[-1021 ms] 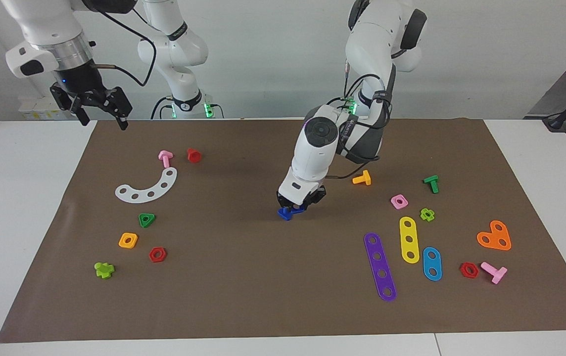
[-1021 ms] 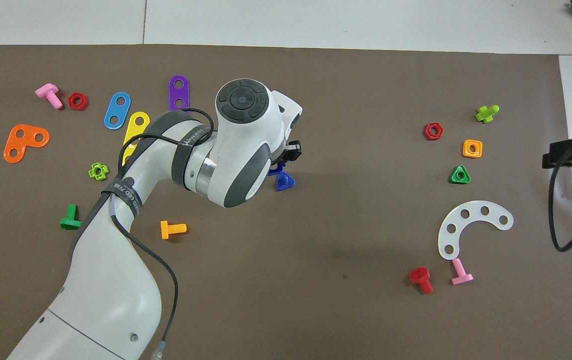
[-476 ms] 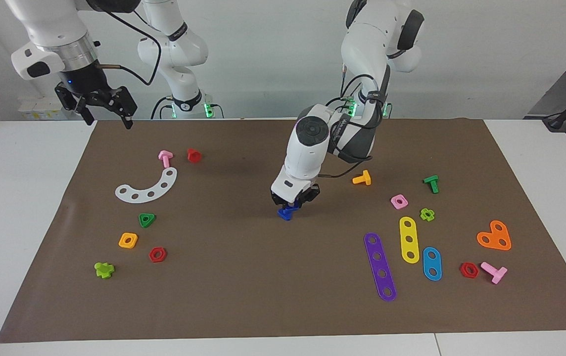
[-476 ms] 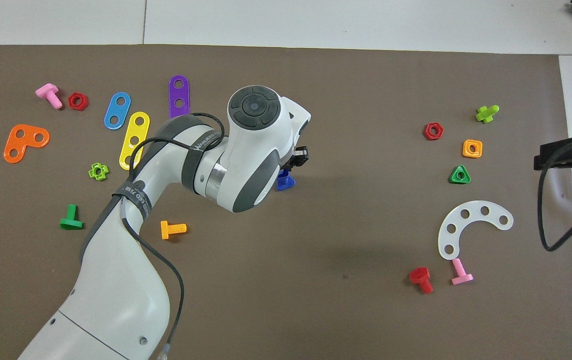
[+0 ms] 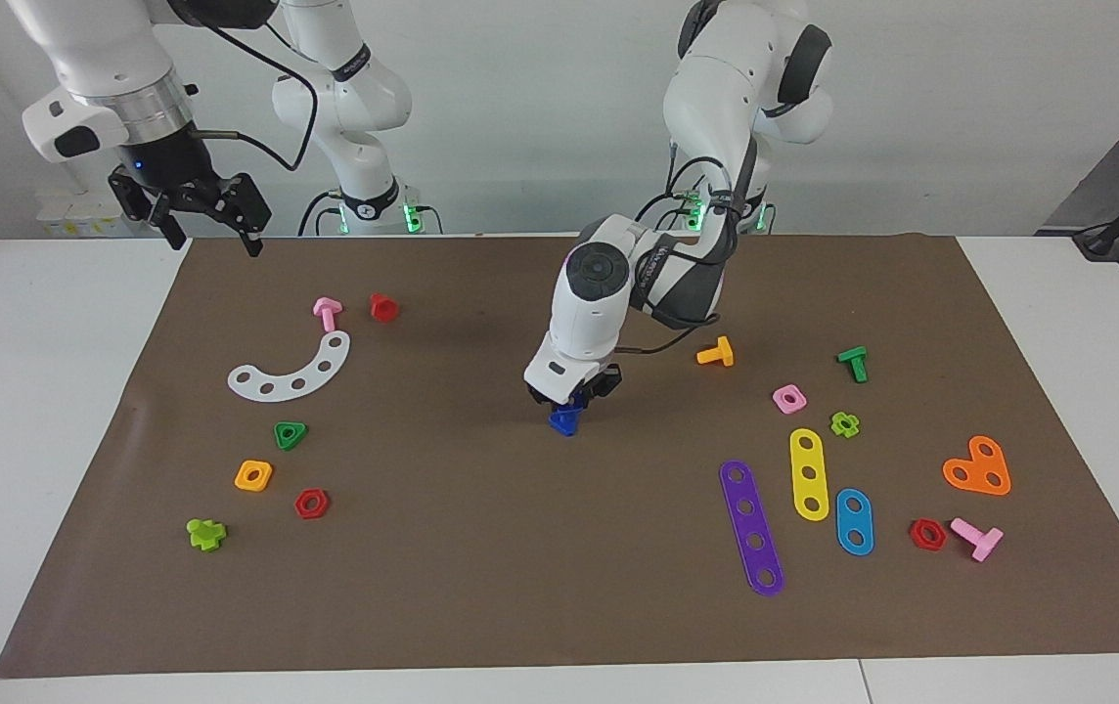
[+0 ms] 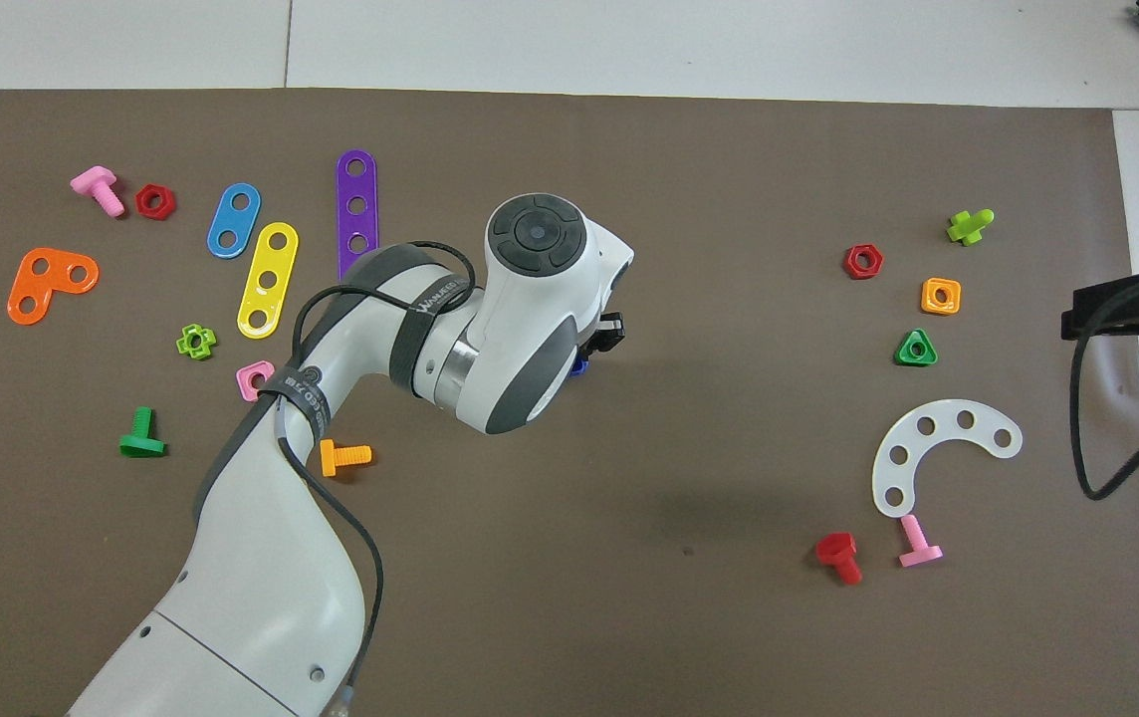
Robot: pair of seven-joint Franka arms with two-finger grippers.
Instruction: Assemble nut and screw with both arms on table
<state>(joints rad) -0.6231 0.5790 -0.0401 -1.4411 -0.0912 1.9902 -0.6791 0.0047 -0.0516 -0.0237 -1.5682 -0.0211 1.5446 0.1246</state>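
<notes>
A small dark-blue piece (image 5: pixel 564 420) lies on the brown mat (image 5: pixel 559 587) near its middle. I cannot tell nut from screw in it, or whether both are there. My left gripper (image 5: pixel 571 399) points down right over it, at or just above it. In the overhead view the left arm's wrist covers it, and only a blue sliver (image 6: pixel 579 366) shows beside the left gripper (image 6: pixel 597 344). My right gripper (image 5: pixel 205 223) is open and empty. It waits high over the mat's corner at the right arm's end, and shows at the overhead view's edge (image 6: pixel 1127 307).
An orange bolt (image 5: pixel 716 352), a pink square nut (image 5: pixel 789 398), a green bolt (image 5: pixel 853 364) and coloured strips (image 5: pixel 751 526) lie toward the left arm's end. A white curved strip (image 5: pixel 290 370), an orange square nut (image 5: pixel 253 475), a red nut and a red bolt lie toward the right arm's end.
My left arm has swung toward the right arm's end, so its gripper now stands more squarely over the blue piece, which has stayed in place. My right gripper has barely shifted.
</notes>
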